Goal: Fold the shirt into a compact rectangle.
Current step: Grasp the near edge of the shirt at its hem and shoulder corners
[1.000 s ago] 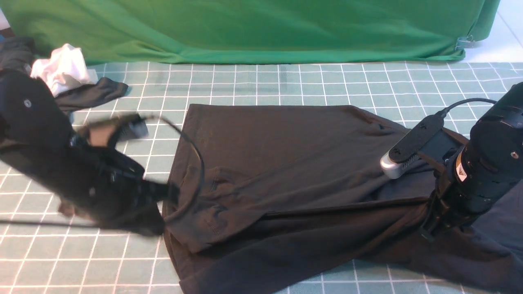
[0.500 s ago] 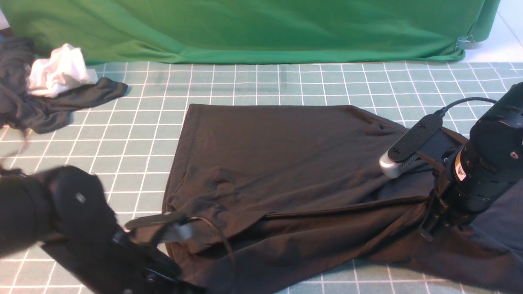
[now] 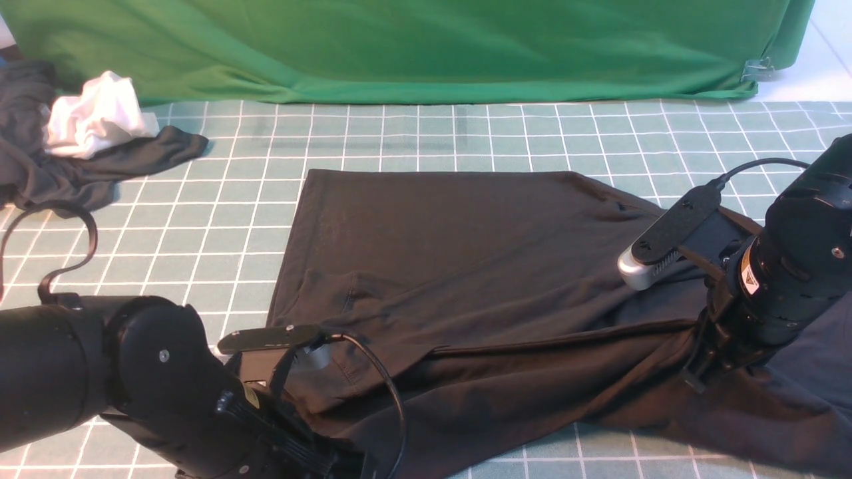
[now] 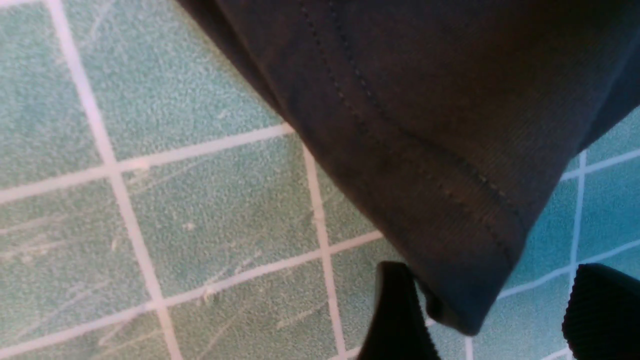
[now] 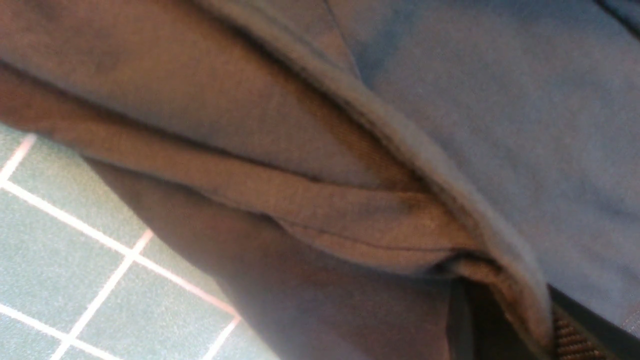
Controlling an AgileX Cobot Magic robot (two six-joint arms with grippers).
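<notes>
The left gripper [image 4: 492, 305] has dropped to the shirt [image 3: 466, 266]'s near hem corner, jaws spread around it. The right gripper [image 3: 695, 378] still pinches a fold, so the next fold looks ready.

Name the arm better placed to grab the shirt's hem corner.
Left: the left tool stands open around the large black cotton shirt's stitched hem corner. The right tool is shut on its other side.

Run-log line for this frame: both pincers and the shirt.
item: large black long-sleeved cotton shirt, partly folded on green grid mat | left pincer: open, hem corner between jaws | right pincer: shut on shirt fold
</notes>
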